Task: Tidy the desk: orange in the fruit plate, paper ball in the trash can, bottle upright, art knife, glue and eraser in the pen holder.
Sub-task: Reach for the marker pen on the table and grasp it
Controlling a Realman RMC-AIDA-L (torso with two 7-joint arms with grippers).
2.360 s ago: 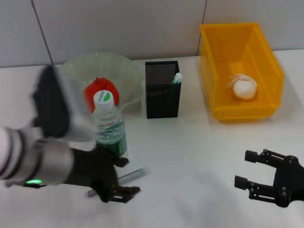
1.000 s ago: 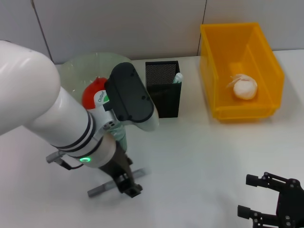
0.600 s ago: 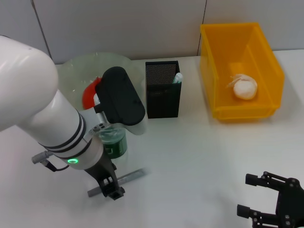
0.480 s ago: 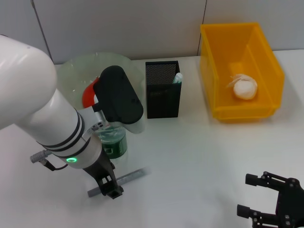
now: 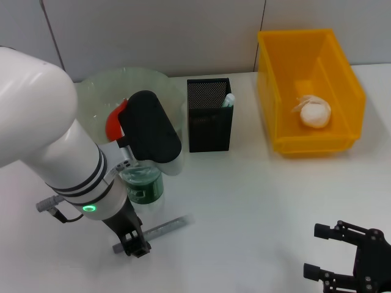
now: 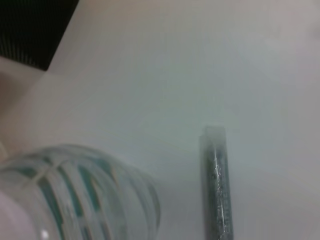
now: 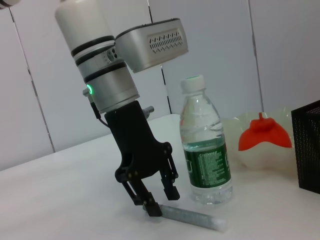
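Note:
My left gripper (image 5: 134, 245) is open and low over the left end of the grey art knife (image 5: 164, 229), which lies flat on the table. In the right wrist view the gripper (image 7: 162, 200) has one fingertip (image 7: 151, 208) at the knife's end (image 7: 192, 218). The bottle (image 5: 142, 187) stands upright just behind, partly hidden by my left arm. The orange (image 5: 112, 122) sits in the glass fruit plate (image 5: 159, 85). The glue (image 5: 228, 99) stands in the black pen holder (image 5: 209, 125). The paper ball (image 5: 314, 113) lies in the yellow bin (image 5: 293, 55). No eraser shows. My right gripper (image 5: 343, 262) is open at the front right.
The left wrist view shows the knife (image 6: 216, 185), the bottle's base (image 6: 75, 195) and a corner of the pen holder (image 6: 30, 30). White table lies between the knife and my right gripper.
My left arm has swung in over the knife and slid left and forward along it to its left end. My right gripper has drawn back toward the front edge.

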